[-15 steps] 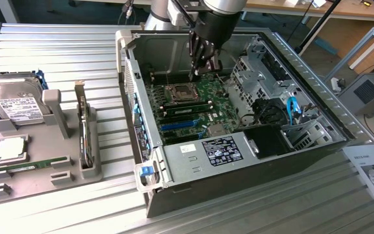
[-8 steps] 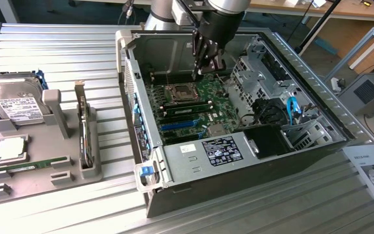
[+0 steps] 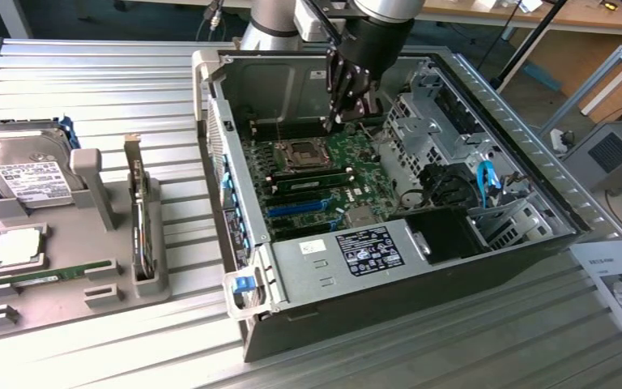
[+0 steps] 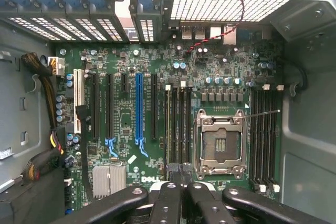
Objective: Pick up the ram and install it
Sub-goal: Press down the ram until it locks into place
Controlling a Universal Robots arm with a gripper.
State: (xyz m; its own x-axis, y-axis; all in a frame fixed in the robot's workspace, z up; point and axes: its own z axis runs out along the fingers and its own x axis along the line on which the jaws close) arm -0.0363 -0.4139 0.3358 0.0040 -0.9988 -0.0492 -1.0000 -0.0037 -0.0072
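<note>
Nearest, at eight o'clock on the slatted surface: grey tray carrying one ram stick standing on its long edge, beside a hard drive. At centre, open computer case, a second green stick seemingly already seated near the processor socket. Farther, at twelve o'clock: claw clenched, holding nothing, hanging above the motherboard.

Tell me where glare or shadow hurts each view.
Exterior view: light glares off the ribbed table and the case's metal front; the case's rear corner by the gripper sits in shadow. Wrist view: the motherboard is evenly lit, the mesh vent is washed out bright, and the cable corner is dark.
</note>
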